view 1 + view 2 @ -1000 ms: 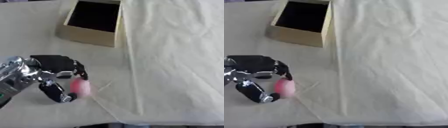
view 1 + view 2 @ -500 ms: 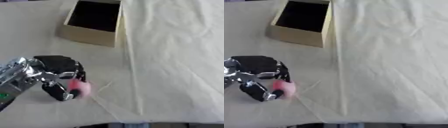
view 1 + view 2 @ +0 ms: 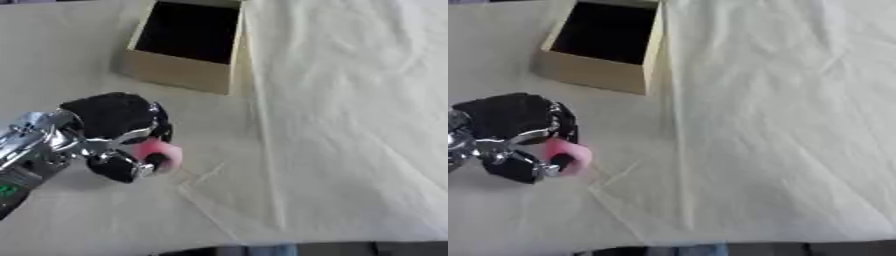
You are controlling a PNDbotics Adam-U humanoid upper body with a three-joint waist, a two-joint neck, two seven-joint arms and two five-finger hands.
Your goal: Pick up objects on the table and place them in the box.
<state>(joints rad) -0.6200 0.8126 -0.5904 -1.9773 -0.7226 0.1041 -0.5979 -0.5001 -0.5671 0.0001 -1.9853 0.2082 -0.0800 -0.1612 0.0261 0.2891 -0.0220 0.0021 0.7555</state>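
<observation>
Blurred pink object (image 3: 160,153) (shape unclear) in left robot hand (image 3: 118,131)

two head cams, looking down, near-identical overlap on table (image 3: 350,100), box (image 3: 185,47)

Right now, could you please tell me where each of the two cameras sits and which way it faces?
Left eye view: in the head, looking down at the table; the left hand enters from the left, fingers curled round a pink object.
Right eye view: beside it, facing the same way, scene shifted slightly leftward; the same hand shows at the left edge.
Both share the open box at the top, the cream cloth, the hand and the pink object.
</observation>
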